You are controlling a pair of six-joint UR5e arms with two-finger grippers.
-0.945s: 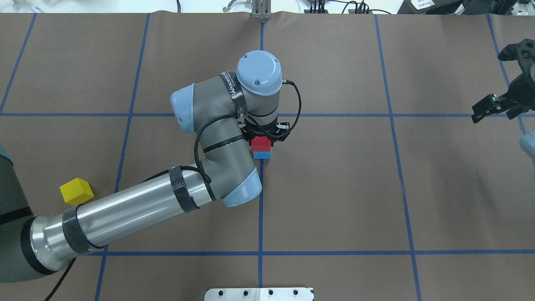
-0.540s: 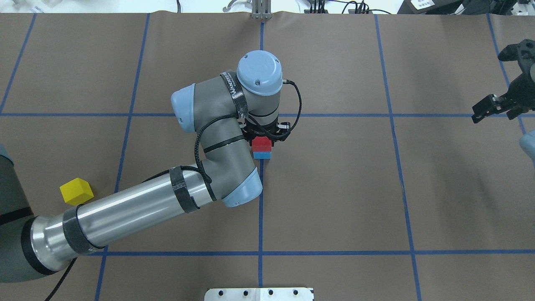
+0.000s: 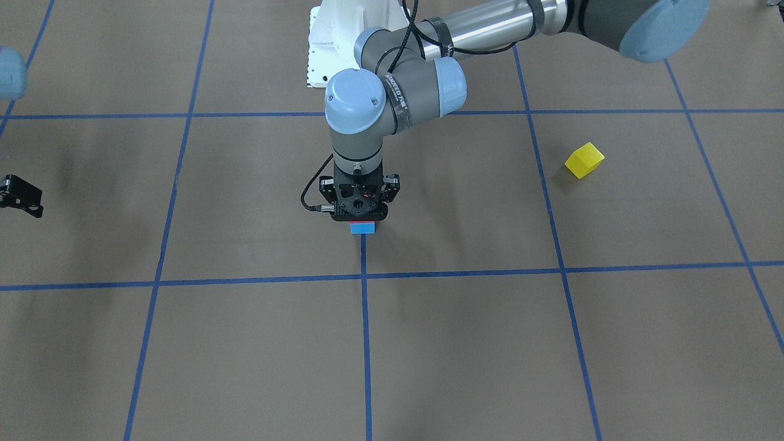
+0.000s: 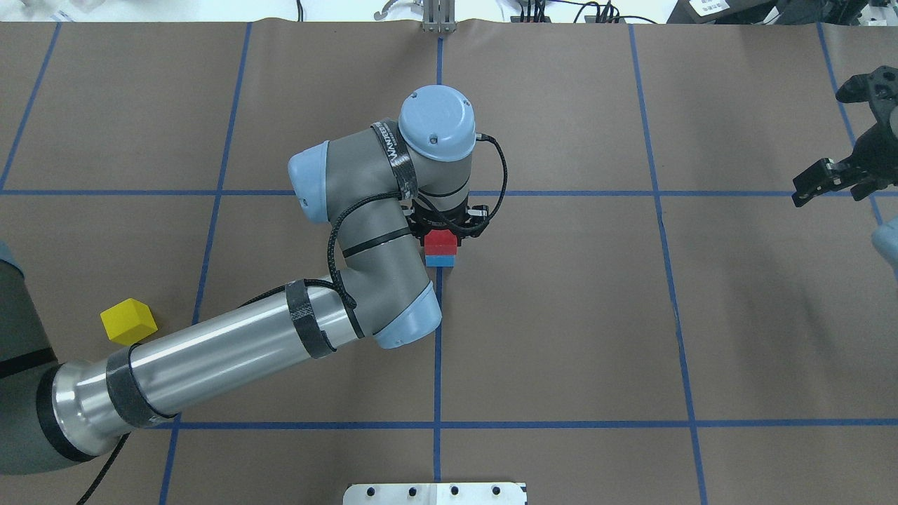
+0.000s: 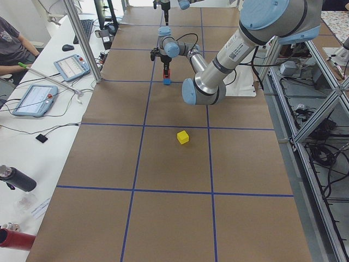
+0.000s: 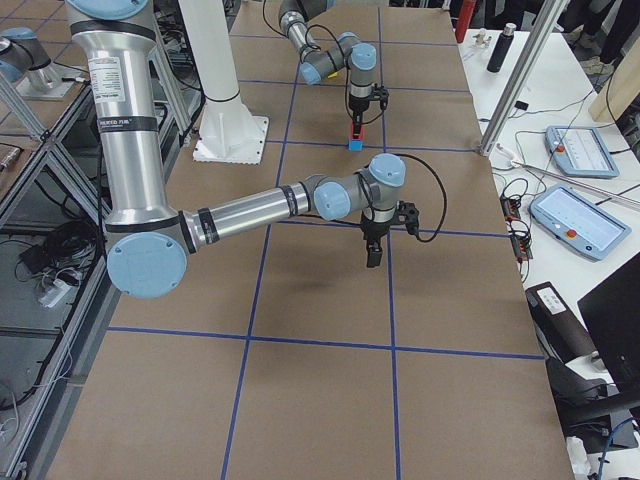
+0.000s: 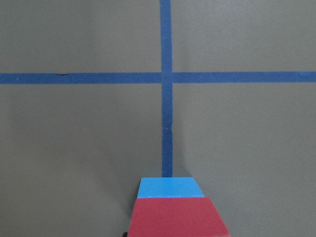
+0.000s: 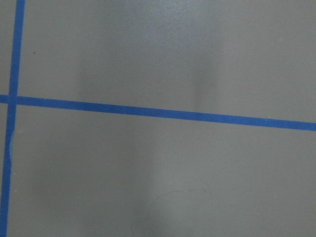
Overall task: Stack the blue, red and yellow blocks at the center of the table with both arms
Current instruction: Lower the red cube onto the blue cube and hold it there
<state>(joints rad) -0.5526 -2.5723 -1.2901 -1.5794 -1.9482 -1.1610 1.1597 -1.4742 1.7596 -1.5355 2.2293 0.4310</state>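
Two arms over one brown counter, gridded with blue tape.

Left arm, the biggest thing in sight: slants in over the counter's left half, folds above the centre, hides most of its own hand from overhead.

Right hand: hangs at the far right edge over bare counter, fingers spread wide and empty, well apart from every block.

Left hand: points straight down at centre, fingers closed on the sides of the red block.

Red block: rests squarely on the blue block. Blue block: sits on a tape line, near a crossing.

Yellow block: lies alone on the robot's left, just beside the left forearm as seen from overhead, well apart from the stack.
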